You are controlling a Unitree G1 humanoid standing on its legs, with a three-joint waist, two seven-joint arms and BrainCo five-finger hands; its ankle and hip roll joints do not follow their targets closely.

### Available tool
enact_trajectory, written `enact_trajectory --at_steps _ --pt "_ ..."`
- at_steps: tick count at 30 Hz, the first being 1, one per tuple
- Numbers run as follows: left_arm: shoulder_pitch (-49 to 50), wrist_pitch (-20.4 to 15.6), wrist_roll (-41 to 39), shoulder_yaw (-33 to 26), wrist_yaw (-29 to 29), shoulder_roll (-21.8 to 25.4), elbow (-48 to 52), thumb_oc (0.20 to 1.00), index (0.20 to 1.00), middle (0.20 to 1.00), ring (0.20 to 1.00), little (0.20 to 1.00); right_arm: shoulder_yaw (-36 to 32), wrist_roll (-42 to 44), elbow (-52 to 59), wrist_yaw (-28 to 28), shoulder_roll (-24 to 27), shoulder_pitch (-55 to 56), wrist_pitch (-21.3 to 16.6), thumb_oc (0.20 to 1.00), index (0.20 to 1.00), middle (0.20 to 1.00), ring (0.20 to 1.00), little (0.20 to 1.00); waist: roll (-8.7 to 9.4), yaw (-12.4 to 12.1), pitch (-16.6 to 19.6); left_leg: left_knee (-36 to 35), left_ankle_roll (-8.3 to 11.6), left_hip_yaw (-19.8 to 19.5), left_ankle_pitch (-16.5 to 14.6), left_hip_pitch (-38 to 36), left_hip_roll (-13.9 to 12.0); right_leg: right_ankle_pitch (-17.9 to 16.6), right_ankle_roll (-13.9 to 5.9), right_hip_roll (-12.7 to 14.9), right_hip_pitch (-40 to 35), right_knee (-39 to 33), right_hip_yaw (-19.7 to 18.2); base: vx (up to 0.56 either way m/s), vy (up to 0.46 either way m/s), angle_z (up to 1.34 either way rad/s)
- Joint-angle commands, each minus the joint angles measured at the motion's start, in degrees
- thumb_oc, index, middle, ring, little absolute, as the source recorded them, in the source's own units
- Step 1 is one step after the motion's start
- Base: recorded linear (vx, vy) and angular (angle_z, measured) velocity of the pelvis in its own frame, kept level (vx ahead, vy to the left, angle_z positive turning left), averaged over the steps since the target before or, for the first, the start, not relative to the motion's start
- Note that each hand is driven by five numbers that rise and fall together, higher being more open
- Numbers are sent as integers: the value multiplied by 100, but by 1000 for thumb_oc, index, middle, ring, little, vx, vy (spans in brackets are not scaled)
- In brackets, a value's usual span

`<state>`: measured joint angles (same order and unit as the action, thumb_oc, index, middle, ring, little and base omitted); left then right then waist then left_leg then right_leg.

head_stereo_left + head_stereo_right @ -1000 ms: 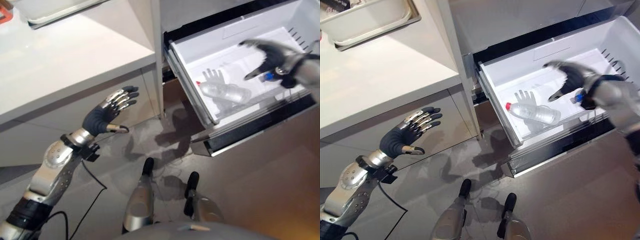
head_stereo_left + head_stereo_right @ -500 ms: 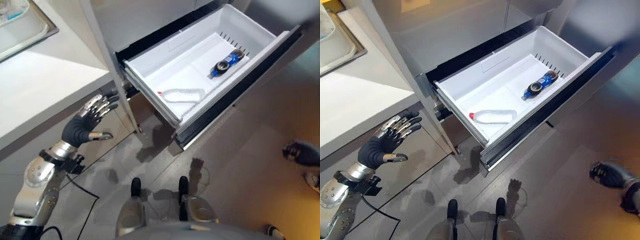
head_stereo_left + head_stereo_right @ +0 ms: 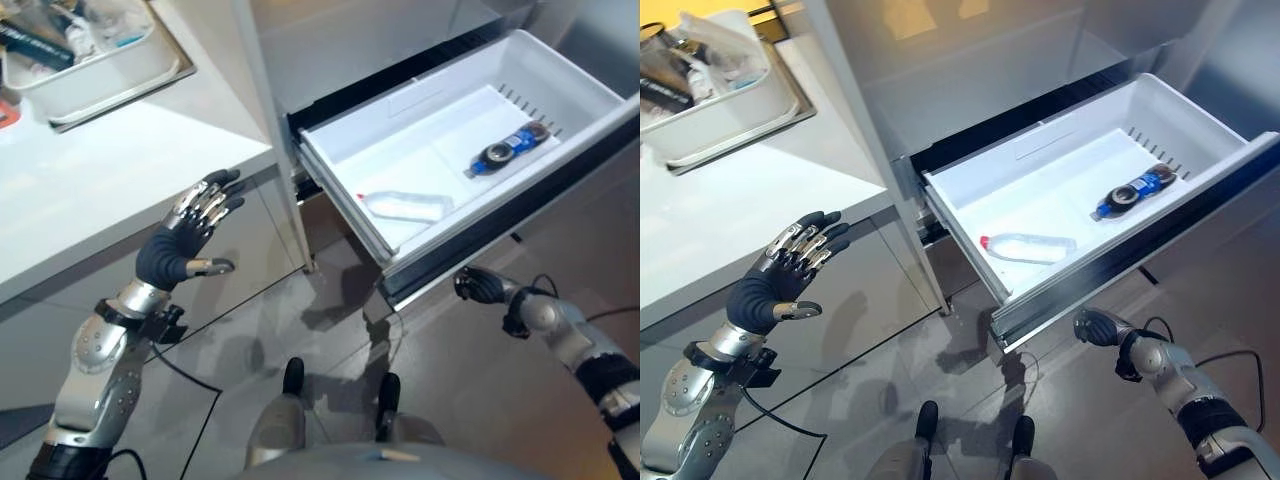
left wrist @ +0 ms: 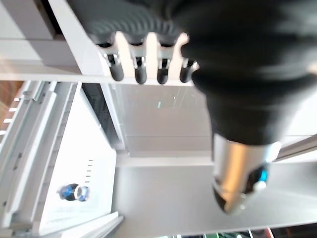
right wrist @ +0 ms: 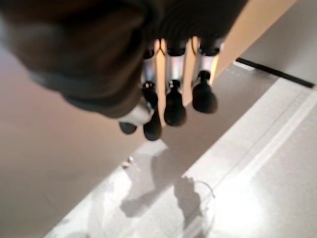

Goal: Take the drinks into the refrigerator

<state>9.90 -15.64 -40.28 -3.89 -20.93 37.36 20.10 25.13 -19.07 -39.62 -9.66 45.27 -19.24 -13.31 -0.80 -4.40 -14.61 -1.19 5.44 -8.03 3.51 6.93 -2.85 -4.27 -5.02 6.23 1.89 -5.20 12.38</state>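
Glossy white plastic drawer (image 3: 1200,120), clear plastic bottle (image 3: 1028,246), matt white counter (image 3: 110,170).

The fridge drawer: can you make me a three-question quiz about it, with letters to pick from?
1. Where is the clear bottle?
A. in the drawer, near its front
B. on the counter
C. on the floor

2. How many bottles lie in the drawer?
A. one
B. two
C. four

3. Is the drawer open or shut?
A. shut
B. pulled out
C. taken off

Answers:
1 A, it lies on its side by the front wall.
2 B, the clear one and a dark bottle with a blue label.
3 B, it sticks out and its inside shows.
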Motion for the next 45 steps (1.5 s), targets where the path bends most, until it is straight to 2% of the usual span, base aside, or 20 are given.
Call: enact_trajectory --at_steps 1,10,15,19,23,28,29,30,35,37,38,39,40,42,45 --pt "-349 -394 -270 2 83 294 372 1000 1000 1000 1000 1000 339 127 20 457 -72 -1355 -157 200 200 200 200 200 186 -148 -190 266 -602 97 -631 -253 510 827 179 -179 273 947 60 19 -27 4" --pt "-497 -495 -348 142 223 332 369 1000 1000 1000 1000 1000 876 223 -258 733 -262 -2648 -113 200 200 200 200 200 148 -464 -252 268 -577 -55 -579 -178 504 887 192 -181 313 1006 200 20 -34 5" --pt "-623 -561 -385 205 273 340 412 1000 1000 1000 1000 1000 1287 300 -347 894 -343 -3755 -117 200 200 200 200 200 138 -664 -292 222 -550 -161 -513 -122 491 908 206 -172 346 1005 299 14 -41 10" --pt "-760 -653 -485 245 305 283 379 1000 1000 1000 1000 1000 1352 482 176 1166 -590 -4597 -193 200 200 200 200 200 150 -807 -298 175 -534 -266 -456 -96 488 910 221 -181 354 980 352 15 -30 10" --pt "-790 -657 -546 349 260 169 245 1000 1000 1000 1000 1000 1318 474 805 1177 -497 -4830 -266 200 200 200 200 200 216 -798 -253 162 -524 -323 -474 -97 508 929 233 -178 291 932 439 37 -21 15" --pt "-730 -674 -375 264 388 88 230 1000 1000 1000 1000 1000 672 597 1529 1341 -653 -3666 -289 200 200 200 200 200 248 -695 -271 202 -543 -255 -536 -159 511 900 211 -182 187 866 417 5 27 15" --pt "-707 -673 -297 201 437 15 213 1000 1000 1000 1000 1000 475 616 1743 1357 -700 -3112 -348 200 200 200 200 200 243 -611 -303 210 -552 -232 -552 -170 508 892 204 -182 184 871 403 1 43 7" --pt "-589 -709 -194 133 464 -35 235 1000 1000 1000 1000 1000 -26 721 2114 1292 -753 -2179 -457 200 200 200 200 200 275 -528 -290 227 -570 -201 -595 -201 507 895 193 -178 157 874 394 9 47 9" --pt "-348 -859 169 4 566 -174 137 1000 1000 1000 1000 1000 -1220 1360 2283 1131 -876 86 -680 200 200 200 200 200 359 -156 -224 195 -579 -121 -638 -283 485 915 168 -166 129 907 367 0 32 0" --pt "-273 -910 388 -64 626 -163 104 1000 1000 1000 1000 1000 -1429 1367 2349 1091 -866 600 -736 200 200 200 200 200 383 -46 -193 195 -575 -90 -659 -310 476 922 168 -164 110 909 356 -1 26 -5" --pt "-229 -962 508 -95 657 -164 74 1000 1000 1000 1000 1000 -1614 1613 2294 1036 -1008 900 -775 272 272 272 272 272 384 18 -175 194 -573 -63 -673 -336 471 924 167 -163 96 906 350 -3 32 -8" --pt "-184 -1001 559 -121 683 -163 57 1000 1000 1000 1000 1000 -1734 1827 2302 967 -1110 1145 -800 580 580 580 580 580 393 69 -154 195 -574 -34 -683 -363 467 918 163 -162 79 904 334 -11 42 -11" --pt "-168 -1022 626 -106 700 -211 -36 1000 1000 1000 1000 1000 -1800 1977 2290 914 -1221 1368 -840 1000 1000 1000 1000 1000 394 131 -135 192 -572 -12 -690 -390 458 918 162 -164 62 902 309 -13 37 -23" --pt "-79 -1055 859 19 764 -362 -443 1000 1000 1000 1000 1000 -1965 2447 2086 749 -1519 1816 -891 1000 1000 1000 1000 1000 401 241 -52 212 -565 54 -729 -475 446 905 156 -161 -28 871 242 -4 45 -27" --pt "43 -1061 1096 169 733 -457 -927 1000 1000 1000 1000 1000 -2010 2668 1826 607 -1669 2122 -885 1000 1000 1000 1000 1000 390 314 21 228 -558 112 -753 -544 439 899 152 -161 -125 838 213 3 25 -17"
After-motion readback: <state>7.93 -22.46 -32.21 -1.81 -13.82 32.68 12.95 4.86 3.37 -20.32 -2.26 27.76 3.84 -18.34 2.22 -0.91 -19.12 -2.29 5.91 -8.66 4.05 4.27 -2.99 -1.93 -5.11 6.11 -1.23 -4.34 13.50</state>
